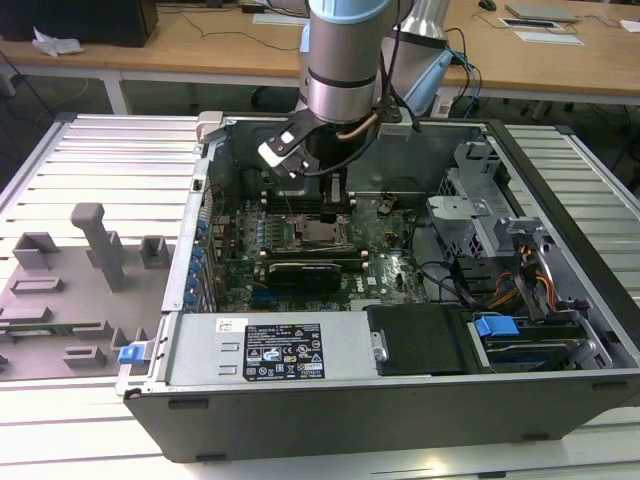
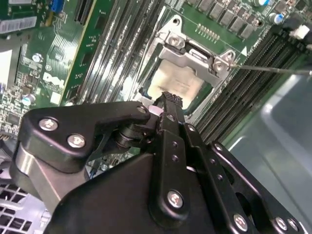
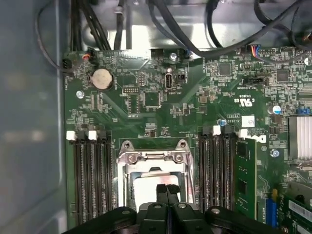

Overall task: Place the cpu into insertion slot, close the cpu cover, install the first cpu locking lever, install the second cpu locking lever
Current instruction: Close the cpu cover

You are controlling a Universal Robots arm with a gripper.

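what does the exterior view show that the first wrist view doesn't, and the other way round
Exterior view adds: the arm, the whole case, and grey fixtures at the exterior view's left.
First wrist view adds: the coin battery, and a closer look at the cover framing the cpu and white slot clips.
Both share: the green board and the hand, shut, at the socket.
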